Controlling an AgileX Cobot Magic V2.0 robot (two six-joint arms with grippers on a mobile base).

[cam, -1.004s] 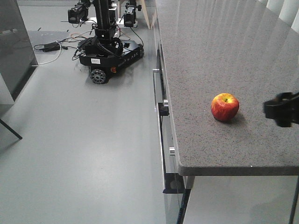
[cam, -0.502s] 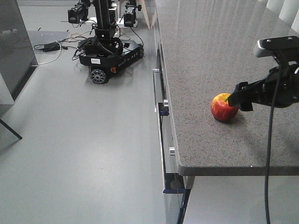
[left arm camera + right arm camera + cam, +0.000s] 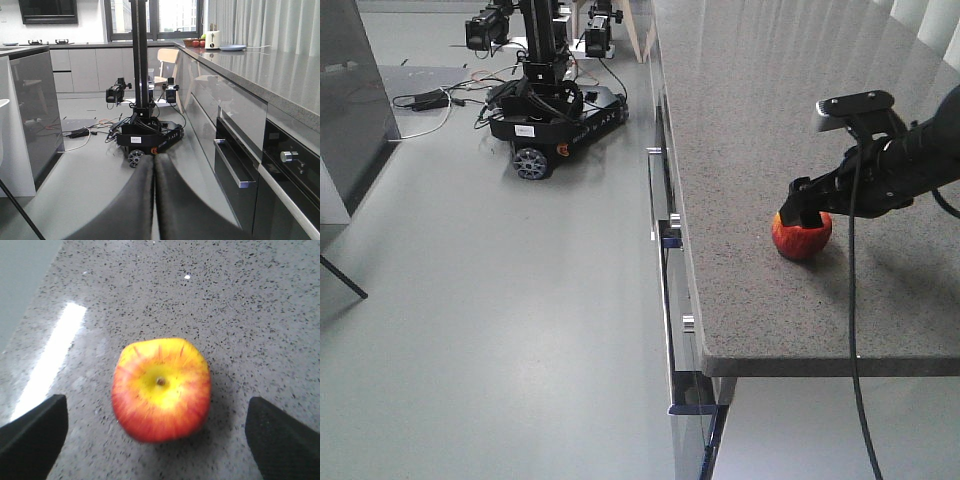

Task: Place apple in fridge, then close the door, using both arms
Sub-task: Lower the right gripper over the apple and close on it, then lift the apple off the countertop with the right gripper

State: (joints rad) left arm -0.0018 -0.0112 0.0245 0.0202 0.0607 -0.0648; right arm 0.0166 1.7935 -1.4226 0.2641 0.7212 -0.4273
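The red and yellow apple [image 3: 802, 240] [image 3: 161, 387] sits stem up on the speckled grey countertop [image 3: 770, 110], near its front edge. My right gripper [image 3: 804, 210] [image 3: 155, 407] hangs just above it, open, with one finger [image 3: 30, 435] on each side and neither touching the fruit. The black right arm [image 3: 900, 160] reaches in from the right. In the left wrist view my left gripper [image 3: 153, 160] is shut on nothing and points along the floor. A tall dark grey panel [image 3: 350, 100] [image 3: 35, 110] stands at the far left; I cannot tell whether it is the fridge or its door.
A black wheeled-base robot [image 3: 555, 105] [image 3: 147, 140] with trailing cables [image 3: 430, 100] stands on the floor beyond. Cabinet fronts with metal handles [image 3: 665, 225] [image 3: 232, 167] run below the counter edge. A thin black leg [image 3: 340, 278] slants at the left.
The right arm has come in from the right edge until its open gripper is over the apple. The apple has not moved.
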